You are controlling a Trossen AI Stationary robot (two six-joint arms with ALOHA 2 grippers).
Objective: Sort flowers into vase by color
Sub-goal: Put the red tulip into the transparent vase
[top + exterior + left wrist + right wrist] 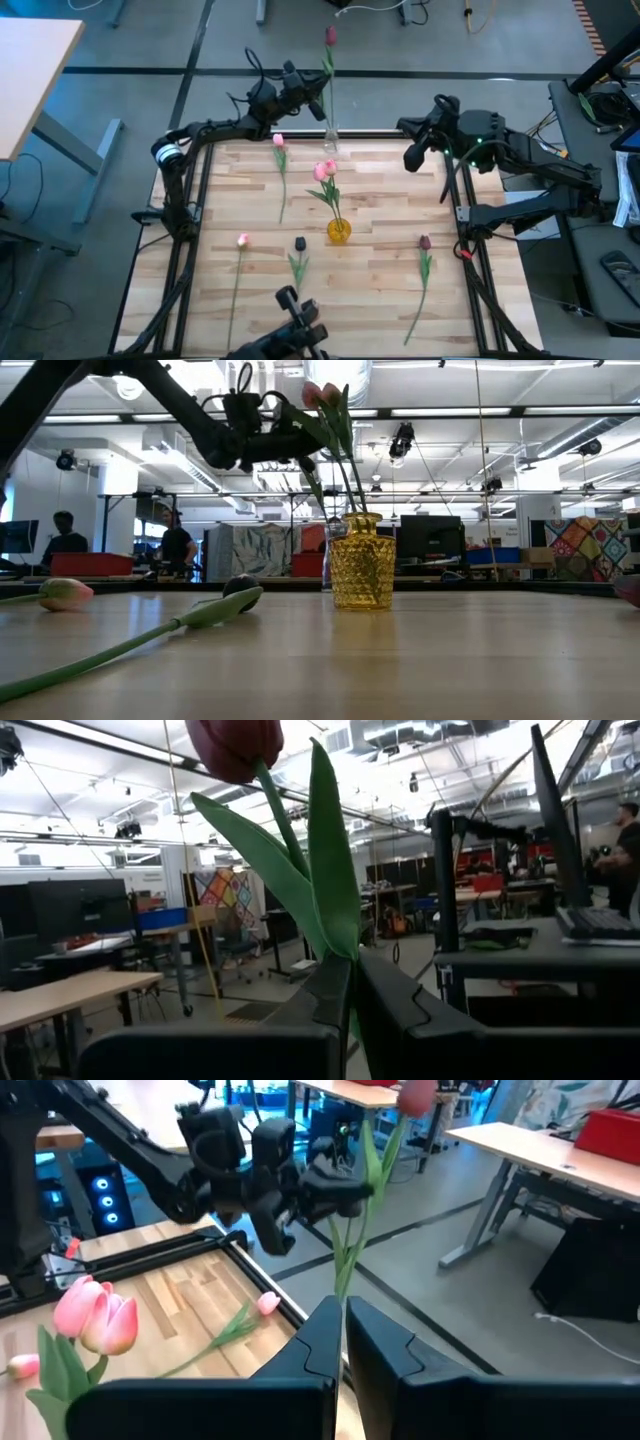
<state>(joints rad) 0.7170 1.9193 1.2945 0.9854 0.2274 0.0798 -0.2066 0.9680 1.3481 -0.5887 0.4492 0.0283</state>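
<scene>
My left gripper (pixel 316 103) hovers over the table's far edge, shut on a maroon tulip (pixel 330 36) that stands above a clear glass vase (pixel 330 140). A yellow vase (pixel 339 231) at mid-table holds two pink tulips (pixel 325 171). Lying flat on the table are two pink tulips (pixel 279 141) (pixel 243 240), a dark one (pixel 300 243) and a maroon one (pixel 424 242). My right gripper (pixel 412 158) is shut and touches nothing, raised near the far right corner. My left gripper pinches the maroon tulip between its two fingers (pixel 385 995), on the stem at the base of the leaves (pixel 340 935). It comes level from the table's left, across the stem. The tulip stands upright, head (pixel 235 742) above. Its lower end reaches toward the clear vase; whether it is inside, I cannot tell.
Black frame rails (pixel 462 215) run along the table's left and right sides. A black camera mount (pixel 300 320) sits at the near edge. There is bare wood between the yellow vase and the right rail. People (pixel 177 545) stand far behind the table.
</scene>
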